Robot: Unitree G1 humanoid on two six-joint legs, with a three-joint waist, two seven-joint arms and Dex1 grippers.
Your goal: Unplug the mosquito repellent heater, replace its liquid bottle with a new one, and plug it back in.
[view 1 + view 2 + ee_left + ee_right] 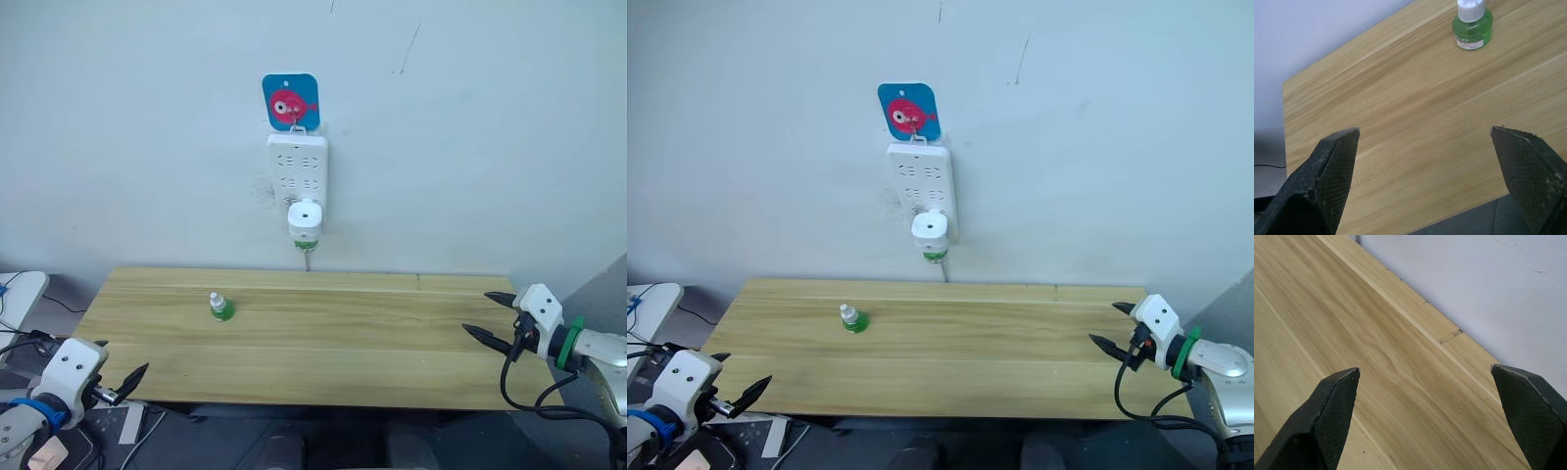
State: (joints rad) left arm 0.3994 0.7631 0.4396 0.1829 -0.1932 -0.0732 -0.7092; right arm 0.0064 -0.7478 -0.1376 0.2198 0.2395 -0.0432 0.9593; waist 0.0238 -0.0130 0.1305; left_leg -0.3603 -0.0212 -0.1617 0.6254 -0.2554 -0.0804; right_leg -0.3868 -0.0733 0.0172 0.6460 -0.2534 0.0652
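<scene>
White mosquito repellent heater [305, 223] sits plugged into the wall power strip [298, 168]; left gripper [129, 381] and right gripper [491, 318] gape empty. A skewed pull could unhook the strip or topple the green bottle [220, 306].

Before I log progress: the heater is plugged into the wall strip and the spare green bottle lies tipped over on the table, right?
Not quite. The green bottle stands upright on the table, white cap up, as the left wrist view shows. The heater is indeed plugged into the power strip on the wall.
</scene>
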